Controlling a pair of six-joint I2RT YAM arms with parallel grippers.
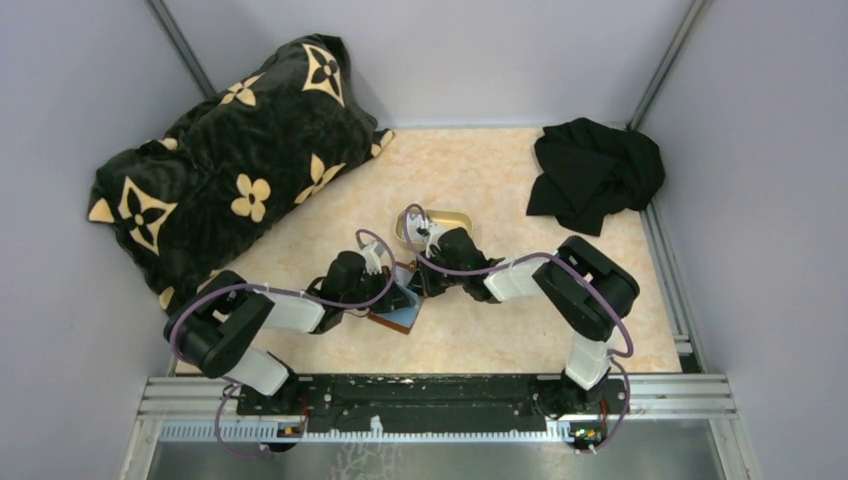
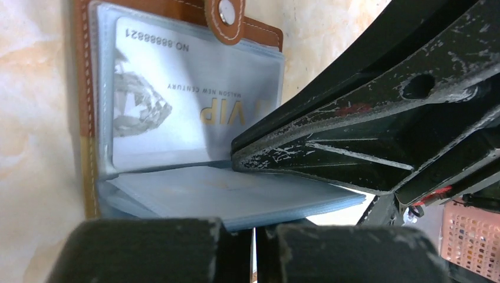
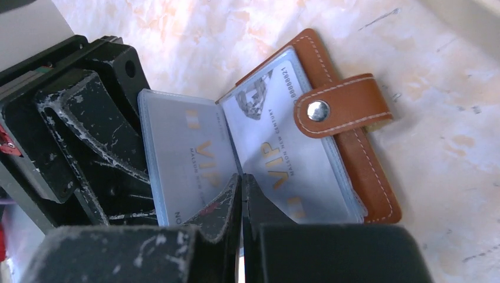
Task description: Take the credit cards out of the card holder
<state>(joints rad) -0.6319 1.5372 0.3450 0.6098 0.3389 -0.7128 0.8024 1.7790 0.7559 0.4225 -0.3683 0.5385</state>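
The card holder [image 3: 348, 106] lies open on the table [image 1: 500, 180] between the two arms, its snap strap folded inward. Its clear sleeves hold the credit cards [image 3: 277, 159], pale ones printed VIP, one leaf standing upright at the fold. The right gripper [image 3: 242, 183] has its fingers pressed together, tips at that fold. The left gripper [image 2: 255, 236] is also closed, beside the sleeves; whether it pinches one is unclear. A tan oval tray [image 1: 462, 220] sits just behind, its contents hidden.

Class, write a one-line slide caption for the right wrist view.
Shut right gripper at the open card holder, with VIP cards inside.
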